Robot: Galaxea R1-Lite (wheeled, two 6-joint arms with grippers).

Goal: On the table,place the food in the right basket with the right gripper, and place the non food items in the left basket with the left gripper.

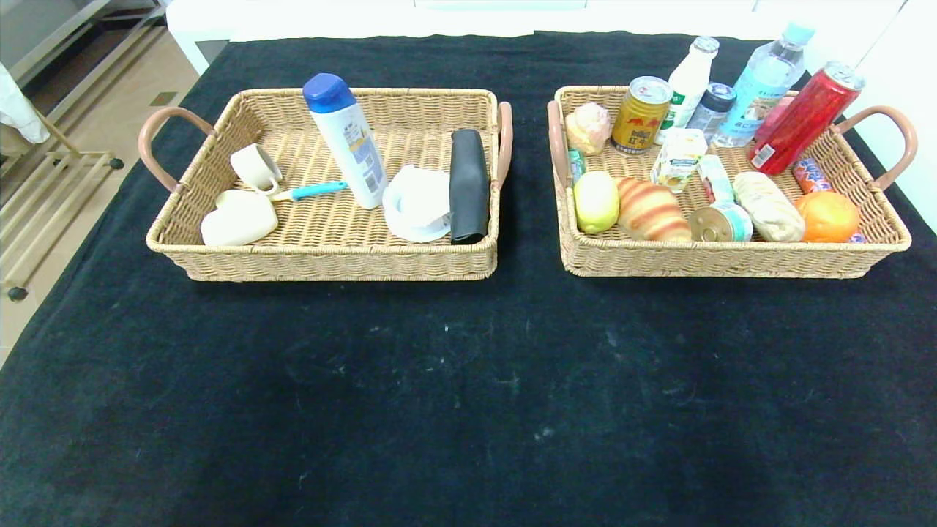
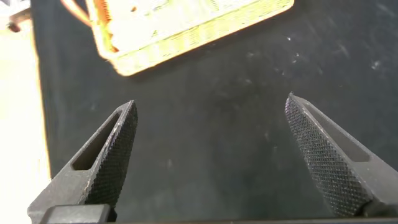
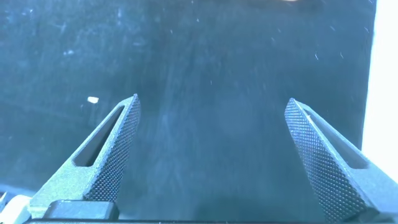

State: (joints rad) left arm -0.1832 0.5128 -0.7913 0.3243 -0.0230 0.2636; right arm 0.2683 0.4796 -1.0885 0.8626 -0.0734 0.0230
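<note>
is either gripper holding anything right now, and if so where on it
Nothing is held. The left gripper and the right gripper are both open over bare black cloth, with nothing between their fingers.

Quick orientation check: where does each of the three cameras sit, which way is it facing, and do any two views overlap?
Head view: from the robot's head, looking forward and down at the black table, left basket and right basket; none of the robot shows.
Left wrist view: on the left arm, looking down past the open left gripper at the table, the left basket's corner beyond.
Right wrist view: on the right arm, looking down past the open right gripper at bare cloth.
Shared: head and left wrist views both show the left basket.
</note>
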